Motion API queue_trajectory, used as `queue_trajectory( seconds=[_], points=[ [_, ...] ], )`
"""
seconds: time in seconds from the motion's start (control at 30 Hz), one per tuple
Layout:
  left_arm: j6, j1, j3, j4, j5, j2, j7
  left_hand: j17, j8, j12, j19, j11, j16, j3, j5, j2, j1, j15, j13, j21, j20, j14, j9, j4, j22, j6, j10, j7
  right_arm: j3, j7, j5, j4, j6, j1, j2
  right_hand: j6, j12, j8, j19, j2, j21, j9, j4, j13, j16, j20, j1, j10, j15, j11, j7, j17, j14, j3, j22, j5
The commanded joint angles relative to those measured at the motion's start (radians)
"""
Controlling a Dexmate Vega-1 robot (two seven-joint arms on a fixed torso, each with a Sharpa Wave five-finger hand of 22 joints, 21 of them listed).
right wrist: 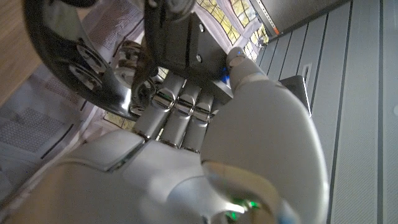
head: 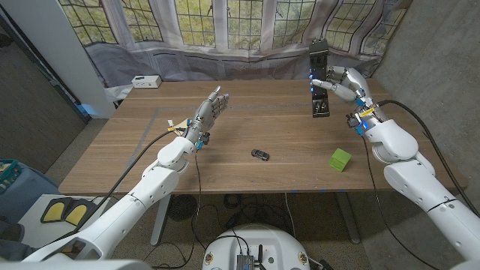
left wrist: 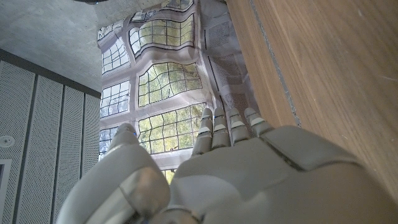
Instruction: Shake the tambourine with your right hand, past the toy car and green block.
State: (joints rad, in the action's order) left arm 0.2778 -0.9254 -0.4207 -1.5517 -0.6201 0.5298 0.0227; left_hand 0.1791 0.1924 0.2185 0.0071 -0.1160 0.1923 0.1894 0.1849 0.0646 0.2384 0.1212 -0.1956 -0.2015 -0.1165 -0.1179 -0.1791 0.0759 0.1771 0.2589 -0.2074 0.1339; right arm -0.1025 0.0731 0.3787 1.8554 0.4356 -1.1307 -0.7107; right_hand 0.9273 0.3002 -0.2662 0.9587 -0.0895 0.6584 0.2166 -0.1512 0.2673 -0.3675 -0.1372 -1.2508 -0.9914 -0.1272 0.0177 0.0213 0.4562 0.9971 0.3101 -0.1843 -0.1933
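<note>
So my right hand (head: 339,81) has its fingers wrapped round the tambourine (head: 320,79), holding it up on edge above the far right of the table (head: 135,161), beyond the toy car (head: 260,154) and green block (head: 340,159). I reckon short wrist flicks are the way, grip firm so the frame doesn't slip. My left hand (head: 211,107) is empty, fingers extended. Count: one tambourine, one car, one block, plus one white box (head: 145,82) at the far edge.

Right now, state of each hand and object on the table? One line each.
tambourine: held upright, lifted off the table
right hand: grips the tambourine
left hand: holds nothing, fingers apart
toy car: on the table, untouched
green block: on the table, untouched
</note>
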Motion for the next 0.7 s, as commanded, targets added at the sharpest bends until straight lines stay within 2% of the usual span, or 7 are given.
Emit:
queue_trajectory(
  seconds=[0.03,0.2,0.7],
  points=[
    [-0.001,-0.007,0.000,-0.002,-0.004,0.000,-0.001,0.002,-0.002,-0.001,-0.001,0.000,-0.003,0.001,-0.001,0.006,-0.004,0.000,-0.003,0.004,-0.009,-0.004,-0.002,0.006,0.003,0.007,-0.009,-0.001,-0.036,-0.165,-0.524,0.221,-0.215,-0.022,-0.157,0.092,-0.001,-0.003,-0.009,-0.068,0.005,0.004,0.003,0.007,0.000,-0.009,-0.076,-0.003,-0.082,0.003,-0.085,0.006,0.023,0.005,-0.001,-0.005],
    [0.002,-0.013,0.001,-0.006,-0.003,0.000,-0.005,0.002,-0.002,-0.001,-0.001,0.001,-0.003,0.001,-0.001,0.006,-0.004,0.000,-0.003,0.004,-0.009,-0.004,-0.002,0.006,0.003,0.007,-0.010,-0.001,-0.057,-0.171,-0.620,0.270,-0.289,-0.022,-0.187,0.095,-0.001,-0.003,-0.011,-0.067,0.008,0.004,0.002,0.006,0.000,-0.007,-0.077,-0.005,-0.084,0.001,-0.087,0.009,0.021,0.004,-0.001,-0.005],
    [-0.002,-0.024,0.001,-0.016,0.000,0.004,-0.016,0.002,-0.002,-0.001,-0.002,0.001,-0.003,0.002,0.000,0.007,-0.005,0.001,-0.003,0.004,-0.009,-0.003,-0.002,0.007,0.003,0.008,-0.011,-0.001,-0.077,-0.148,-0.594,0.290,-0.361,-0.031,-0.220,0.095,-0.004,0.000,-0.011,-0.071,0.018,0.004,0.004,0.006,-0.002,-0.007,-0.076,-0.006,-0.083,-0.002,-0.088,0.014,0.025,0.002,0.000,-0.005]
  ],
)
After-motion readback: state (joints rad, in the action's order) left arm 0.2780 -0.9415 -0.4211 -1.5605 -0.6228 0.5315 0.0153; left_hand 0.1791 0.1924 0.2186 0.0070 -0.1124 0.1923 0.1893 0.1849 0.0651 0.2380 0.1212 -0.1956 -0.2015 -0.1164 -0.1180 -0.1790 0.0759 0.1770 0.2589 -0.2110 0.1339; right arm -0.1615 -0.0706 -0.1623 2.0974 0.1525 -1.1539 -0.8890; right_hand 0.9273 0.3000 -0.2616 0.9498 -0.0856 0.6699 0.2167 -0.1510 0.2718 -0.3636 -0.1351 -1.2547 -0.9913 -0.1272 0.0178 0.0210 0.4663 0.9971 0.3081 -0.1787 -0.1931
